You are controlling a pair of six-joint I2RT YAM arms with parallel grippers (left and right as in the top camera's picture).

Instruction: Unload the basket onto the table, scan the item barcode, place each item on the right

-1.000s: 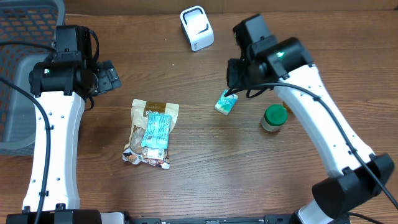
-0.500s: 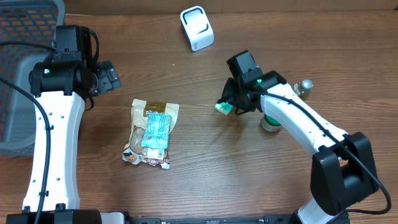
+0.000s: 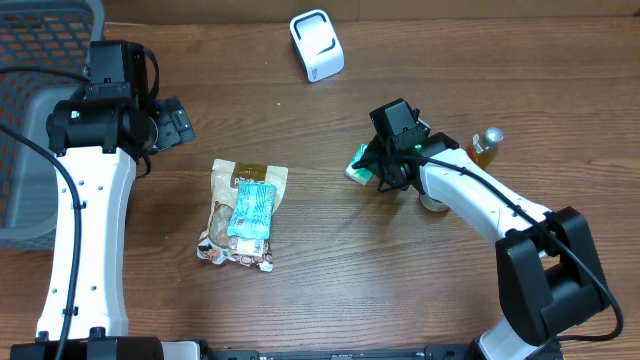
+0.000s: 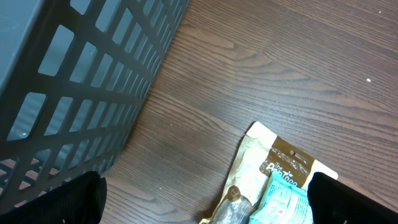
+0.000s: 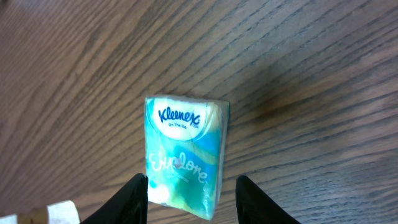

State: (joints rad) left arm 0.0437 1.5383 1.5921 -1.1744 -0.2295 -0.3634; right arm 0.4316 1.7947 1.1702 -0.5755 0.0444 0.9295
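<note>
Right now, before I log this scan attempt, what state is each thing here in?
Kleenex pack: lying flat, label up, not gripped.
right gripper: open, straddling the pack.
left gripper: open wide, empty.
scanner: standing, untouched.
snack bag: lying flat, teal packet on top.
amber bottle: upright, capped.

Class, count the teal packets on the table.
2. The Kleenex pack lies between the fingers of the right end effector; the other packet lies on the brown pouch. More may be hidden.
</note>
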